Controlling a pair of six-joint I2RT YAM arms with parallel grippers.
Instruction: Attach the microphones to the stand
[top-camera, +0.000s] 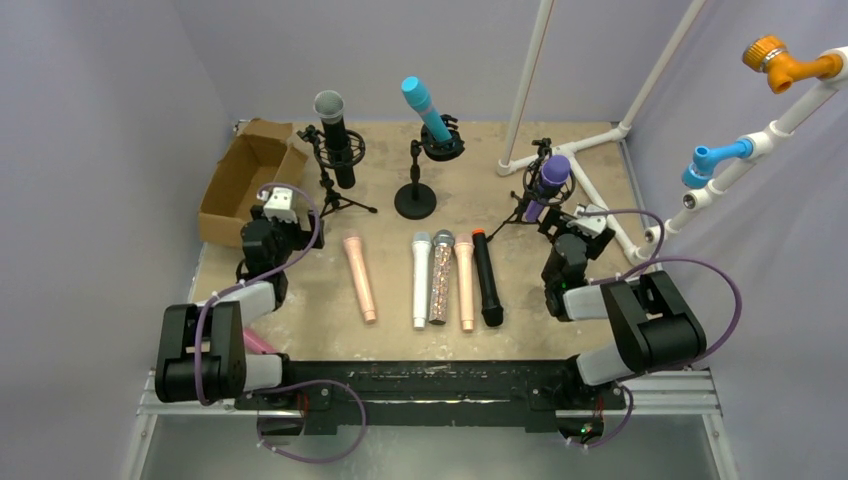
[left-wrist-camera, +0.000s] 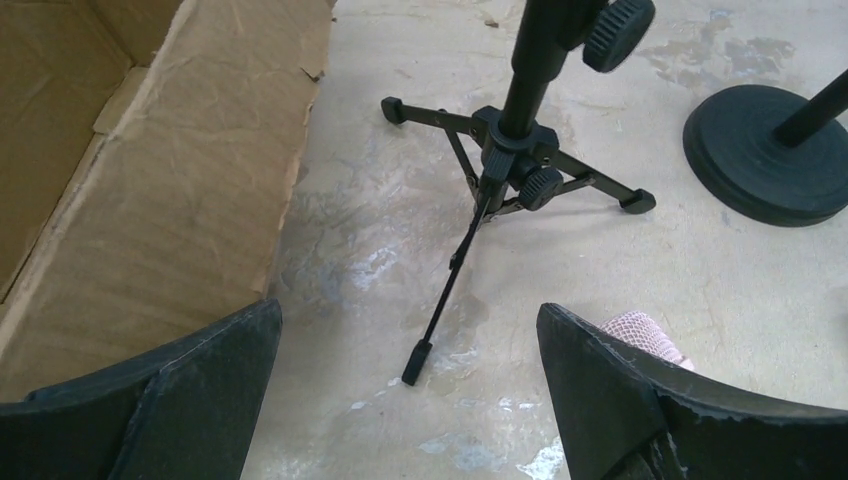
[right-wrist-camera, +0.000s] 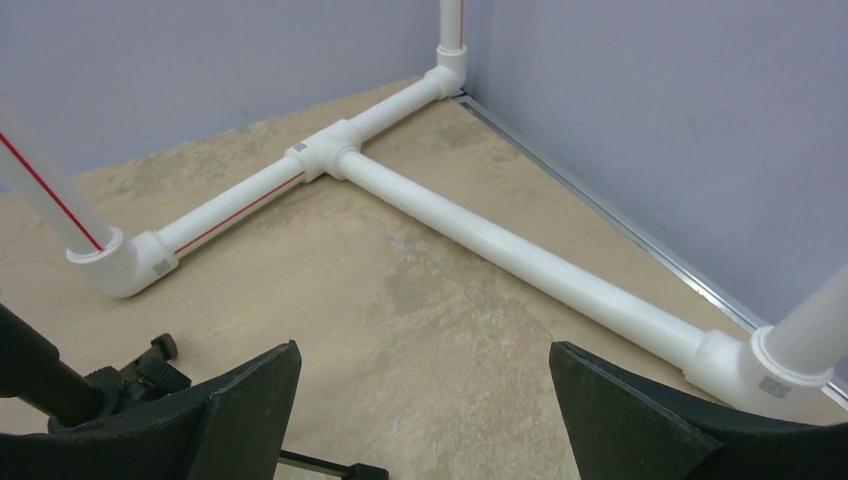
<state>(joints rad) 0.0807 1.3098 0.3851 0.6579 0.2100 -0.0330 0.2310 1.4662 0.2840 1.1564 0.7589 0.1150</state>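
Cylindrical, round-headed microphones (top-camera: 421, 285) are laid on the mottled tabletop (top-camera: 320, 292) — left gripper (left-wrist-camera: 410, 330) and right gripper (right-wrist-camera: 425, 370) are spread, empty.

No word, brand or number can be read in any view. In the right wrist view, the left pipe elbow (right-wrist-camera: 128, 262), the tee fitting (right-wrist-camera: 327, 152) and the right pipe elbow (right-wrist-camera: 752, 372) of the white frame each carry a small grey sticker, but any print on them is too small to make out
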